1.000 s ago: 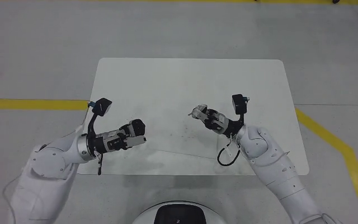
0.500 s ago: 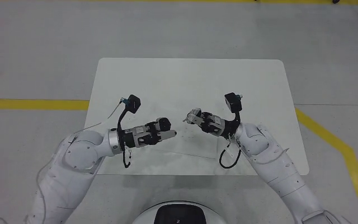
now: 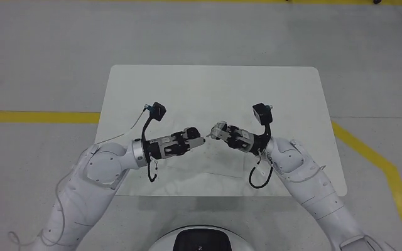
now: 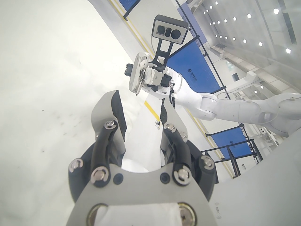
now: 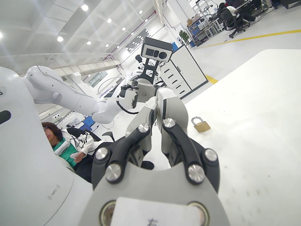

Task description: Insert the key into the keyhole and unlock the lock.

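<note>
My right gripper (image 3: 217, 131) hovers above the middle of the white table (image 3: 276, 88). Its fingers (image 5: 150, 115) are pressed together on a thin brownish sliver, apparently the key (image 5: 157, 112), which is mostly hidden between the pads. The small brass padlock (image 5: 200, 124) lies flat on the table a little beyond that gripper, its shackle closed. My left gripper (image 3: 196, 140) hangs open just short of the right one, tip to tip, with nothing between its fingers (image 4: 116, 109). The left wrist view faces the shut right gripper (image 4: 137, 77) head-on.
The tabletop (image 4: 47, 59) around both arms is bare and lightly scuffed. The right arm's black cable loop (image 3: 256, 174) hangs near the table's front edge. A yellow floor line (image 3: 44, 117) runs past both sides of the table.
My left arm has swung from the table's left side in toward the centre, bringing its open gripper close to the right one. The right gripper has shifted slightly left.
</note>
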{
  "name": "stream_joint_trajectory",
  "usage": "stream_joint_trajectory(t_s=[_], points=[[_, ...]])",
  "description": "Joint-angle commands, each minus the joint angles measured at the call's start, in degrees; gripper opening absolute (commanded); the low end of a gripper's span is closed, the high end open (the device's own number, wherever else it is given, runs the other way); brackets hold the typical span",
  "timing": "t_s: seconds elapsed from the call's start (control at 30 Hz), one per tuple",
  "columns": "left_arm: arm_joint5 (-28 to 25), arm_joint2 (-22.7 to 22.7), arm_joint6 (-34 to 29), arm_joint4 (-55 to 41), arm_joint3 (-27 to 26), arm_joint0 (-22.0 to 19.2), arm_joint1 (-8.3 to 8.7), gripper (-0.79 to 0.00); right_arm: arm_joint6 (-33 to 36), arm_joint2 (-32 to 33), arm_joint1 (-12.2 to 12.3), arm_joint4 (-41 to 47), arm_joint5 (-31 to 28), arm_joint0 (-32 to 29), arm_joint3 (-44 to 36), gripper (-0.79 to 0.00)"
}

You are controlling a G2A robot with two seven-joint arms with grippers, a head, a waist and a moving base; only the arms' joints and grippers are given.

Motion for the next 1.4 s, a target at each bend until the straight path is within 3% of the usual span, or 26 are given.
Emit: stream_joint_trajectory(t_s=[0.0, 0.4, 0.77, 0.83, 1.37], points=[[0.12, 0.62, 0.51, 0.36, 0.18, -0.24, -0.10, -0.449, 0.30, -0.04, -0.05, 0.11, 0.00, 0.00, 0.00, -0.785], [1.19, 3.53, 2.55, 2.15, 1.76, -1.90, -0.61, -0.539, 2.17, 0.12, -0.40, 1.05, 0.00, 0.09, 0.53, -0.785], [1.69, 3.87, 3.81, 2.80, 2.04, -2.19, -0.71, -0.711, 4.48, -0.32, -0.86, 1.57, 0.00, 0.83, 1.43, -0.785], [1.66, 3.83, 3.85, 2.92, 2.17, -2.22, -0.70, -0.785, 4.74, -0.33, -0.95, 1.72, 0.00, 0.98, 1.60, -0.785], [0.82, 2.14, 5.25, 4.24, 2.56, -1.85, -0.42, -0.785, 7.76, 0.21, -1.23, 2.71, 0.00, 1.31, 2.65, -0.785]])
